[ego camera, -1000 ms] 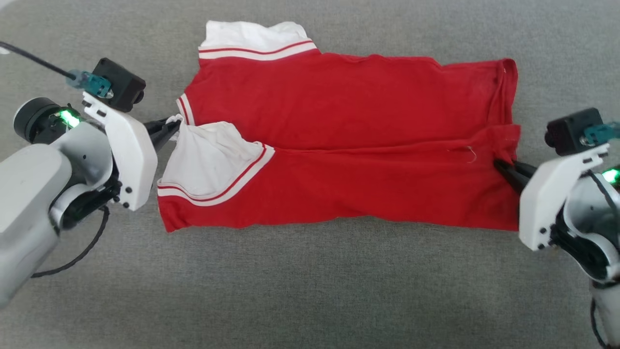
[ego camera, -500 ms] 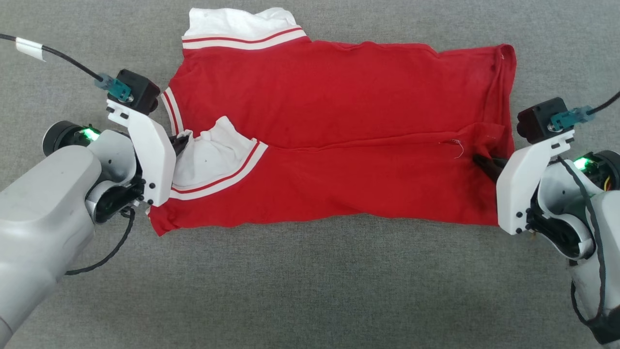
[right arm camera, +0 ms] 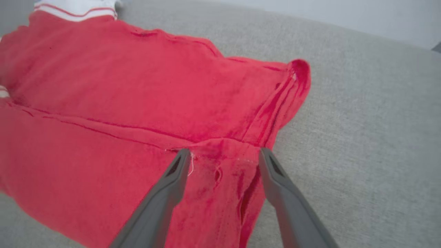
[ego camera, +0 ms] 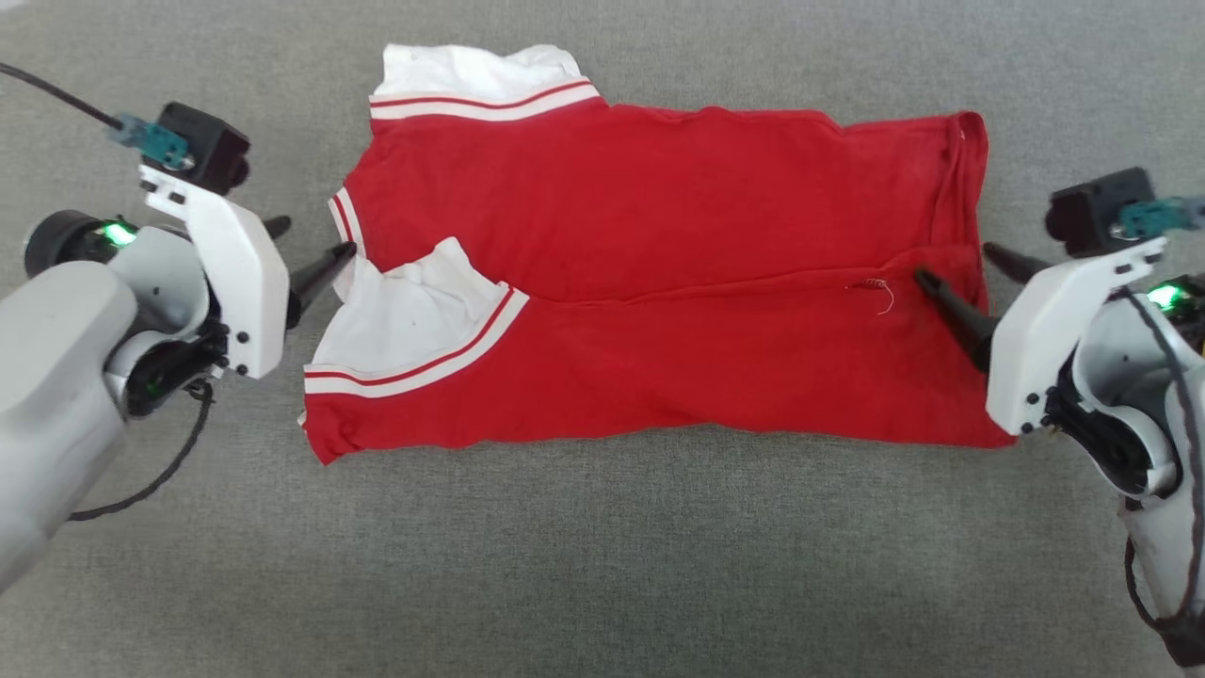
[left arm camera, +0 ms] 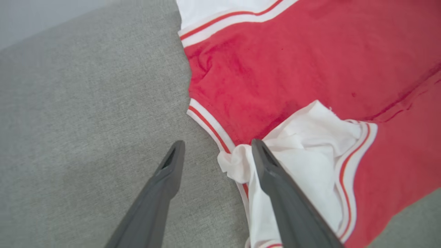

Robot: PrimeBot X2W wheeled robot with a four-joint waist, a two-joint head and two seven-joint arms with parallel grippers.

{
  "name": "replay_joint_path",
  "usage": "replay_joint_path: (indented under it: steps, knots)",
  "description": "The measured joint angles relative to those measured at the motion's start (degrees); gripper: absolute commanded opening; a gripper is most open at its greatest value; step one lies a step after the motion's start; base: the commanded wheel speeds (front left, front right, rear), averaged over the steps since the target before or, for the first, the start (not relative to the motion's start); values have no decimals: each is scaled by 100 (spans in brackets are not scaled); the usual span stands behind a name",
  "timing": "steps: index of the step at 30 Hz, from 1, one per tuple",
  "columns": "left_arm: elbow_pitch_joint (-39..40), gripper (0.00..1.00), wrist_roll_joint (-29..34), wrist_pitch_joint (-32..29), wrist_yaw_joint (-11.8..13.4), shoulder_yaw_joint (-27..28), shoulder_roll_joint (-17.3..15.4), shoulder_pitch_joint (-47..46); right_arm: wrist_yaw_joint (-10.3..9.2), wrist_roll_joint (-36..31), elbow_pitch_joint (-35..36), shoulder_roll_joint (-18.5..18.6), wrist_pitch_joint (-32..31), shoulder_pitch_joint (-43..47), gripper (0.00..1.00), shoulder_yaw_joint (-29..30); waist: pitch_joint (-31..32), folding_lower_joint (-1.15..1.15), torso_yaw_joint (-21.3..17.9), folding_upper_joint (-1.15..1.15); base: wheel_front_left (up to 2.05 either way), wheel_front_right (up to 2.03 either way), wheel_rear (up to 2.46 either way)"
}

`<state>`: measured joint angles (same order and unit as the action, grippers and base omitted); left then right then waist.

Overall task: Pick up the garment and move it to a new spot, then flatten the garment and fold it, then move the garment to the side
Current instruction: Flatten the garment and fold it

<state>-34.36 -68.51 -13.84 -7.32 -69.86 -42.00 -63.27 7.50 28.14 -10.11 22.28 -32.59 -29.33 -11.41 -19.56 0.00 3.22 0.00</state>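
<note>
— Where do the left fingers [left arm camera: 274,179] stand?
— Apart, gripping nothing. One is over the bunched edge of the white sleeve [left arm camera: 310,144], the other over the bare grey fabric surface [left arm camera: 86,120].
— And the right fingers [right arm camera: 172,182]?
— Apart too, and empty. I see them straddling the hem corner of the garment [ego camera: 659,235]. It lies flat between both pairs, its near half folded to the middle.
</note>
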Motion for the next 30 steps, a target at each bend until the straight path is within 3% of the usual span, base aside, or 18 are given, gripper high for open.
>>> replay_joint_path:
  steps: [6,9,22,30]
  knots:
    - [477,100,9,76,34,-2,-272,16,0,-208,467,-171,471,282,100,404,127,0,49,0,0,0,0]
    - [869,100,5,85,209,10,-501,137,0,-367,754,-318,817,448,100,684,197,0,66,0,0,0,0]
    - [3143,100,-344,-70,1541,-41,-1446,1115,-1,-1088,1745,-1034,2047,1285,100,1564,366,0,26,0,0,0,0]
    - [3682,100,-669,-57,2075,-49,-1759,1571,-1,-1273,1992,-1486,2392,1681,100,1938,317,0,-141,0,0,0,0]
